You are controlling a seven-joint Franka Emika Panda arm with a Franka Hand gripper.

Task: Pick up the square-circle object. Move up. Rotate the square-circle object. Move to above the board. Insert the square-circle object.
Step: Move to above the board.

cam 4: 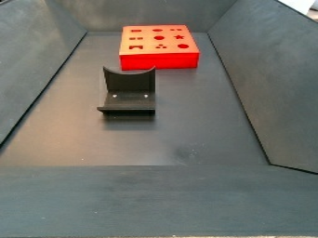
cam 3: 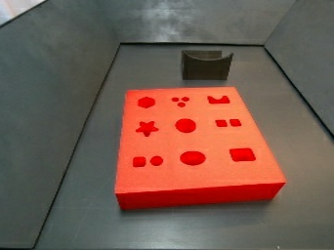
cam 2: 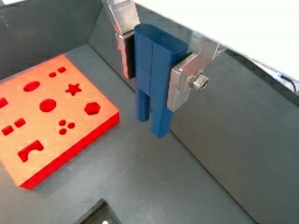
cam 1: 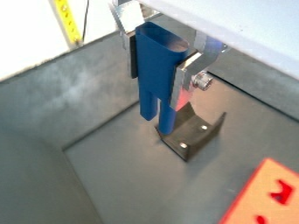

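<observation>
In both wrist views my gripper is shut on the square-circle object, a small blue piece held upright with its two short legs hanging down. It hangs well above the dark floor. The board, a flat bright red block with darker shaped recesses, lies on the floor off to one side of the piece in a wrist view, and only its corner shows in a wrist view. Both side views show the board, but neither the gripper nor the blue piece.
The dark grey U-shaped fixture stands on the floor, below and beyond the held piece in a wrist view, behind the board in a side view and in front of it in a side view. Grey walls enclose the floor.
</observation>
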